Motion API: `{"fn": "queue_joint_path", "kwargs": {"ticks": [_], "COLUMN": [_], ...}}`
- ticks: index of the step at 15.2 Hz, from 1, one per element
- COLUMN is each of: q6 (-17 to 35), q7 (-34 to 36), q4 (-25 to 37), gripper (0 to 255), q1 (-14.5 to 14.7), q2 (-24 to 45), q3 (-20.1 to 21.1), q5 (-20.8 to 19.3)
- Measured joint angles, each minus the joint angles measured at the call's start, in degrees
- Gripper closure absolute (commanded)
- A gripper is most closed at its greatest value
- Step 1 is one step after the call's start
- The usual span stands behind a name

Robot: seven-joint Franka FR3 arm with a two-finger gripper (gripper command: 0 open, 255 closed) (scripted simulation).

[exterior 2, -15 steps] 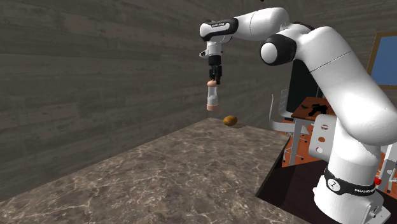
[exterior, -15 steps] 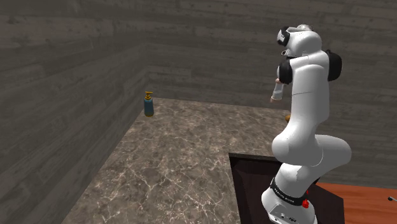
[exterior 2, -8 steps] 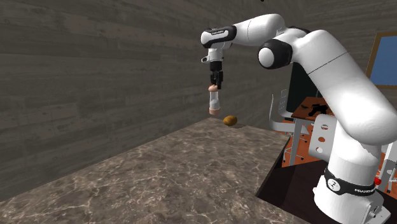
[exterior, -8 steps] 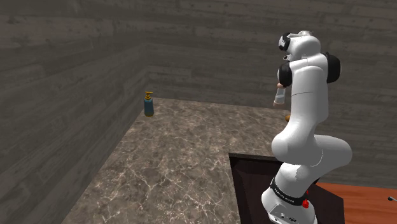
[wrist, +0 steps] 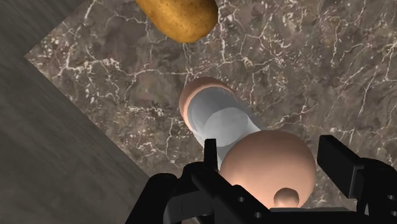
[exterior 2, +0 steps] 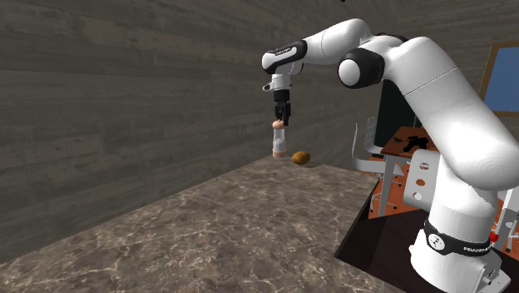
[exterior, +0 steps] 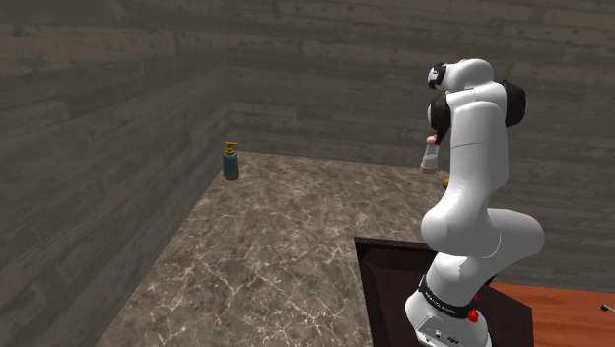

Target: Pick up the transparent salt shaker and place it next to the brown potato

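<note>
My black gripper [exterior 2: 281, 117] is shut on the pinkish cap of a clear salt shaker [exterior 2: 279, 142], which hangs upright below it, just above the marble counter. The brown potato [exterior 2: 300, 156] lies on the counter close beside the shaker, to its right in the second exterior view. In the wrist view the shaker [wrist: 219, 121] sits between my fingers, its cap [wrist: 267, 167] nearest the camera, and the potato [wrist: 178, 16] lies just beyond its base. In the shoulder view the shaker [exterior: 430, 156] shows beside the white arm.
A small blue-green bottle [exterior: 230, 161] stands at the counter's far corner by the grey plank walls. The counter edge [wrist: 83, 114] runs close to the shaker on the wall side. My stand [exterior: 448, 306] sits at the shoulder view's lower right, with a wooden tabletop beside it.
The gripper has come down with the shaker, bringing it from well above the counter to nearly the potato's height and slightly closer to it.
</note>
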Motion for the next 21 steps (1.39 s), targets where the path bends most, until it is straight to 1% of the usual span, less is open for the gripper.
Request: {"fn": "queue_joint_path", "kwargs": {"ticks": [4,10,17,18,21], "q6": [3.73,7.84,8.6,8.6,8.61], "q7": [-0.38,-0.9,-1.07,-1.07,-1.07], "q4": [-4.74,-8.38,-9.16,-9.17,-9.17], "gripper": [255,255,255,0,0], "q1": [1.24,1.79,1.89,1.89,1.9], "q2": [-0.82,-0.11,-0.13,-0.13,-0.14], "q3": [-0.11,0.14,0.15,0.15,0.15], "q5": [-0.22,0.2,0.23,0.23,0.23]}}
